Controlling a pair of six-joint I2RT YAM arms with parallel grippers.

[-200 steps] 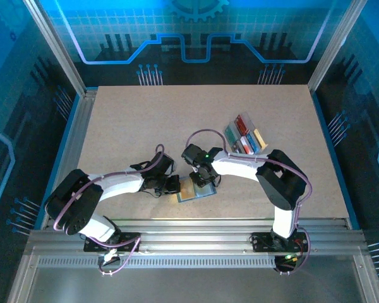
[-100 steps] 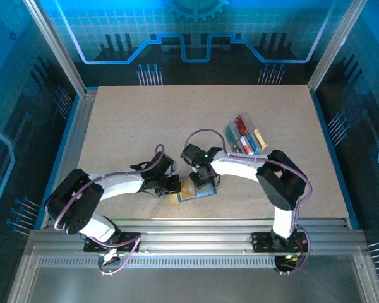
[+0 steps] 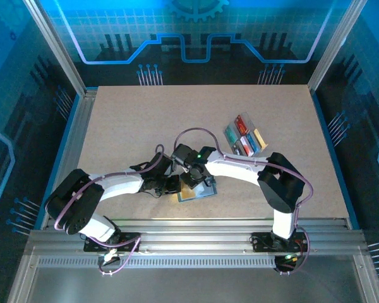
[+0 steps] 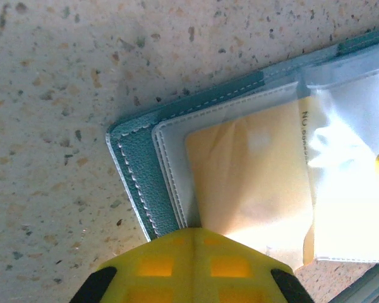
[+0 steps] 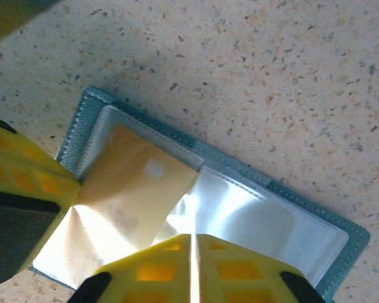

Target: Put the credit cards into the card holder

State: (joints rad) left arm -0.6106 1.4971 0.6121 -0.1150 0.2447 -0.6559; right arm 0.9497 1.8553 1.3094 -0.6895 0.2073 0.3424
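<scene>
2 grippers meet over the card holder (image 3: 196, 191), which lies opened flat near the front edge of the table (image 3: 132, 120), just ahead of the arm bases. The left gripper (image 4: 192, 243) has its yellow fingers pressed together at the holder's stitched edge, where the clear sleeve (image 4: 347, 158) puckers around the tips; whether it pinches that plastic or only pins it down cannot be told. 1 yellow card (image 4: 246, 177) sits partly under the sleeve, skewed to the pocket, with a corner not yet seated. The right gripper (image 5: 192, 252) hangs over the holder's near side with its jaws drawn to a thin slit, right at the card's trailing edge; no card is visibly between them. The step in hand looks like seating this card, 1 arm steadying the holder and the other pushing. The next move likely calls for the right gripper to keep rising away from the card, with the left fingers opening soon after to let go of the holder. Farther back and to the right, well apart from the holder, a clear tray (image 3: 227, 134) holds more credit cards (image 3: 242, 124), red, blue and teal among them, so the task looks far from finished.
</scene>
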